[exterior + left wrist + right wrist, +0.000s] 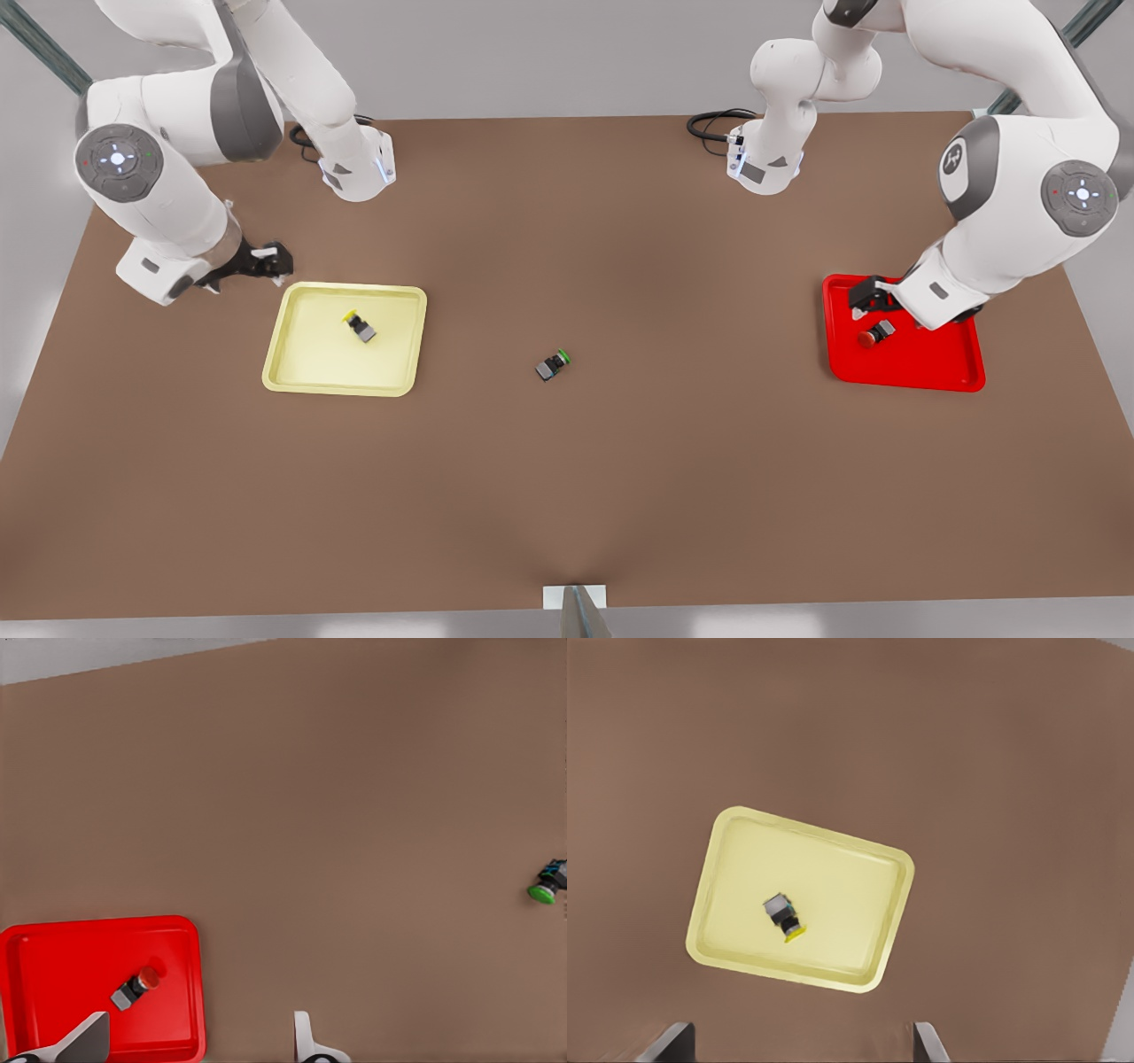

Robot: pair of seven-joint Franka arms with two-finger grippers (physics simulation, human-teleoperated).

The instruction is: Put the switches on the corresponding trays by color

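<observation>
On the brown table (567, 496) we see the green switch (553, 364) lying alone near the middle, well apart from both grippers. On the front view's left the yellow switch (359, 325) lies on its side in the yellow tray (301, 377); the right gripper (276, 264) hovers just beyond the tray's far left corner, fingers (930, 1043) spread and empty. On the front view's right the red switch (875, 334) lies in the red tray (912, 372), just beside the left gripper (864, 297) (above the tray's far left corner), fingers (87, 1038) parted, holding nothing. We can read no writing.
</observation>
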